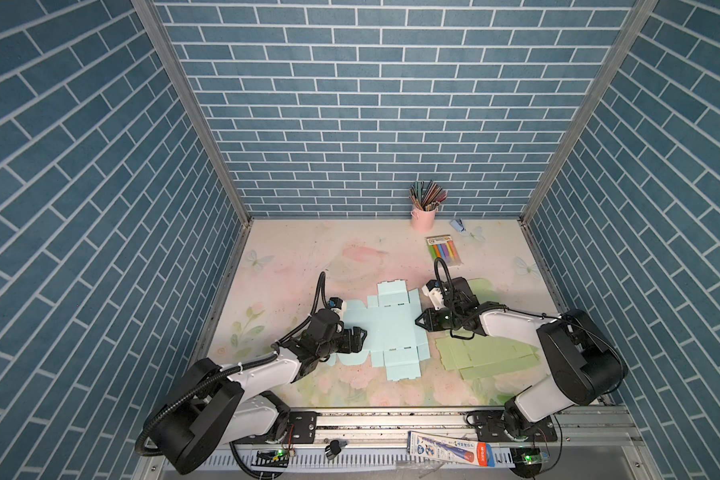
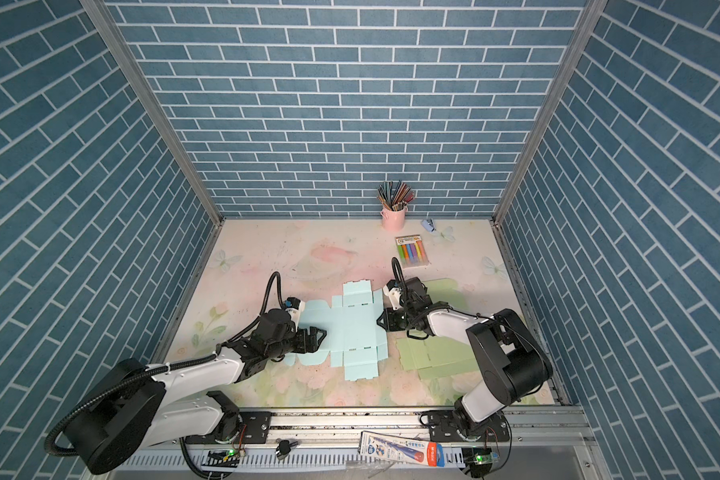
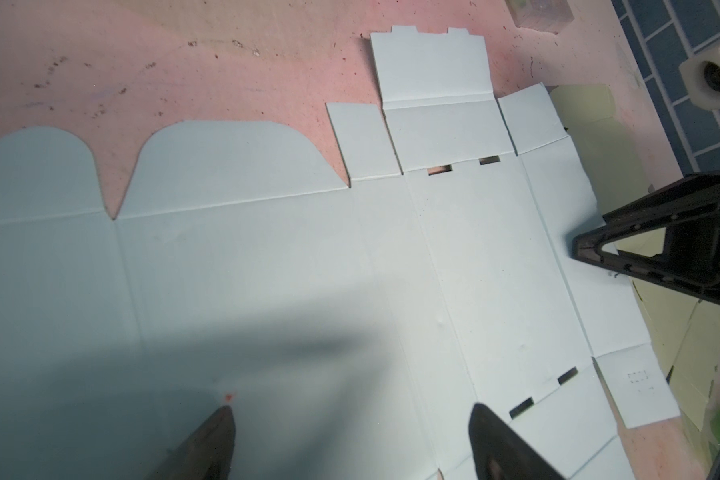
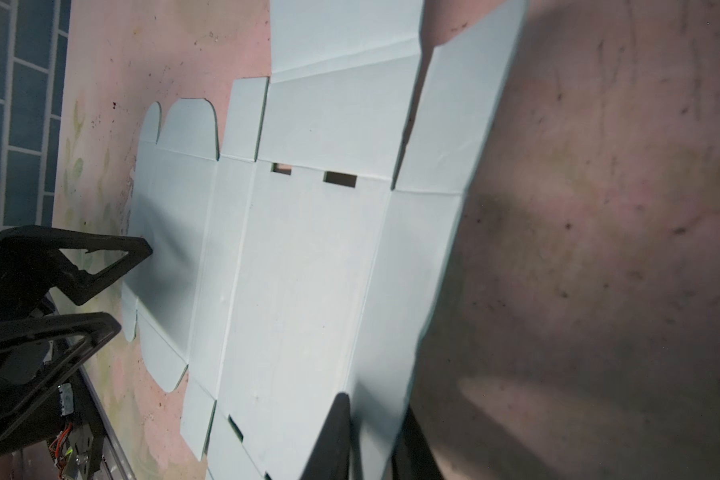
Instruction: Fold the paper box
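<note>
The light-blue paper box blank [image 1: 391, 332] is lying flat on the desk [image 1: 300, 257], lower centre of both top views. The right gripper [image 1: 419, 322] is closing its jaws on its right flap. The left gripper [image 1: 361, 336], jaws spread, is hovering over the left panel. Lifting slowly along the crease seems wisest.

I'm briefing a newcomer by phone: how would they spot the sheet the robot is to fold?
On the floral table, look mid-table, between the left gripper and right gripper. The blue sheet lies there, an unfolded cut-out with flaps. The green sheets to its right are alike in cut; only this one is blue.
</note>
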